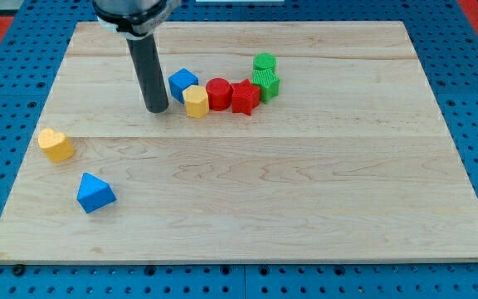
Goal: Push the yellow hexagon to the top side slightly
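Looking down at the pale wooden surface (247, 191), I found the small yellow hexagon block (196, 101) packed into a curved row: a blue cube-like block (182, 82) touched it on the upper left, a red round block (218, 93) pressed against its right, then a red star-like block (245, 96) and two green blocks (265, 77) beyond that. My tip (157, 109) stood just left of the yellow hexagon, slightly apart from it, beside the blue block. There was no pincer on this rig, only the dark rod, so nothing was held.

I judged the hexagon light, rigid and ready to slide on the smooth wood, though prone to turn if struck off-centre. No gripping was possible; contact belonged on its lower face, centred, so I would have to bring the tip round below it first. Pushed upward, it seemed likely to drag its blue and red neighbours.

Far to the lower left of the hexagon lay a yellow heart-like block (56, 144) and a blue triangular block (95, 193), well clear.
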